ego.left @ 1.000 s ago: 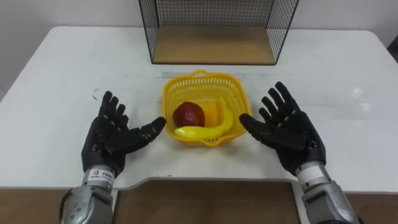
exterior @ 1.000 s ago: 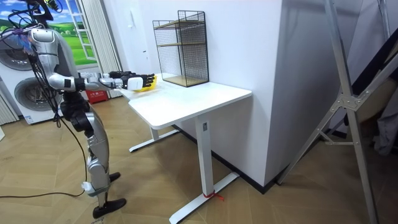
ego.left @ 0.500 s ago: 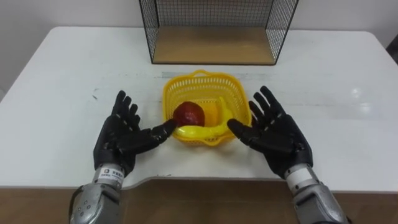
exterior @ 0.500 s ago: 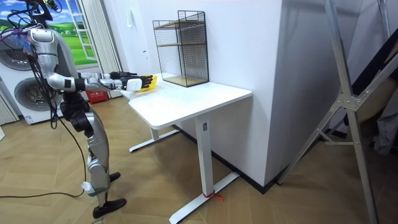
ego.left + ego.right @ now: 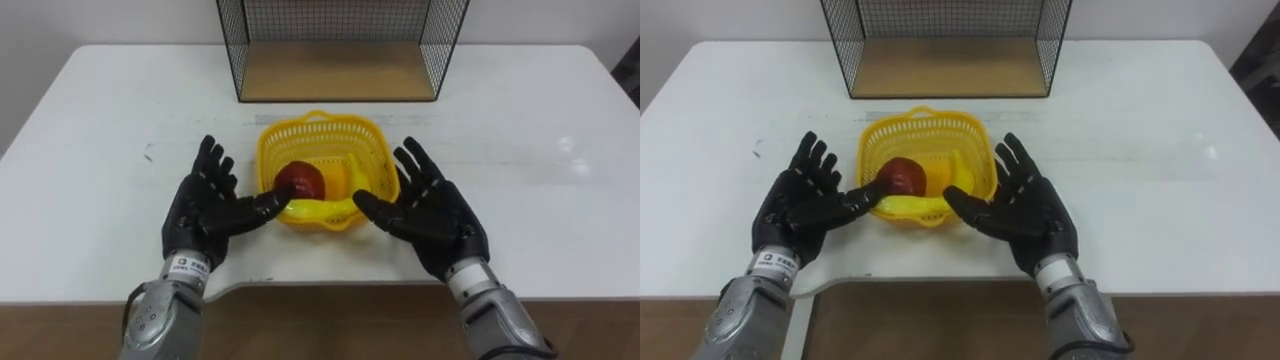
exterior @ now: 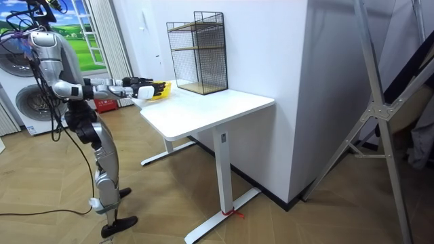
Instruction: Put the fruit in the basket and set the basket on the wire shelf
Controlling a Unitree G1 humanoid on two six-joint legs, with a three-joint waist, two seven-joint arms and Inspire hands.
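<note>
We count one basket (image 5: 322,122), one apple (image 5: 300,181), one banana (image 5: 328,209); left robot hand (image 5: 205,212) and right robot hand (image 5: 436,216) flank it, fingers spread.

One table (image 5: 100,130) is carrying one basket (image 5: 320,119), one wire shelf (image 5: 338,70). Basket is holding one apple (image 5: 300,179), one banana (image 5: 322,209), one orange-coloured fruit (image 5: 336,179). Left hand (image 5: 207,212), right hand (image 5: 432,215): two.

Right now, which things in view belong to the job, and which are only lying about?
For the job: yellow basket, apple, banana, wire shelf, left hand and right hand, open either side of the basket.

Lying about: table, washing machine, metal frame.
</note>
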